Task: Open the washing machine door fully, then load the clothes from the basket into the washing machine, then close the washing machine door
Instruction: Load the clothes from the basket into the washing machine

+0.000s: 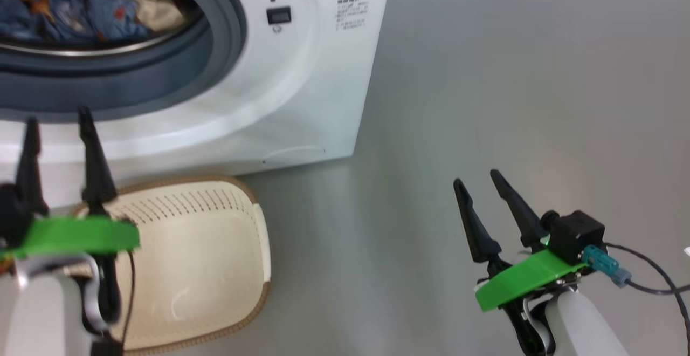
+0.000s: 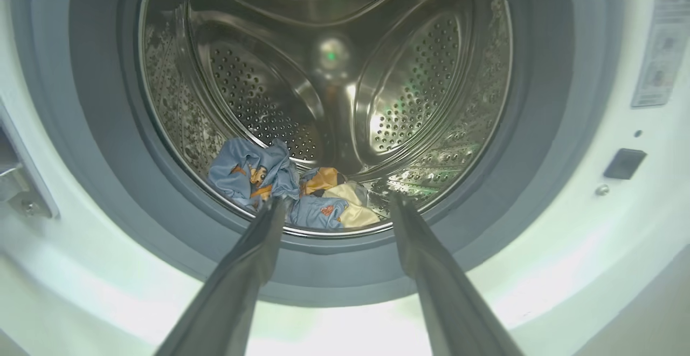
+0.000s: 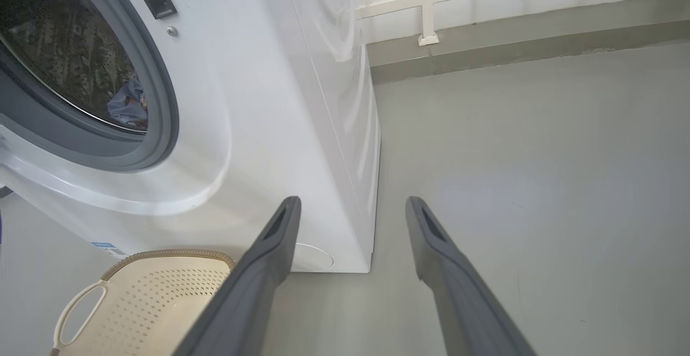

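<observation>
Smooth grey floor point(image 1: 485, 75); left pincer point(image 1: 56, 116) and right pincer point(image 1: 475, 177) gape, crumpled clothes point(image 2: 280, 183) in perforated drum point(image 2: 420, 75).

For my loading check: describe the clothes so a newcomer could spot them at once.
Find the white washing machine, its round opening ringed by a grey-blue gasket. At the bottom front of its steel drum lie the clothes: a soft crumpled heap, light blue with orange prints plus cream, against bare shiny perforated metal.
</observation>
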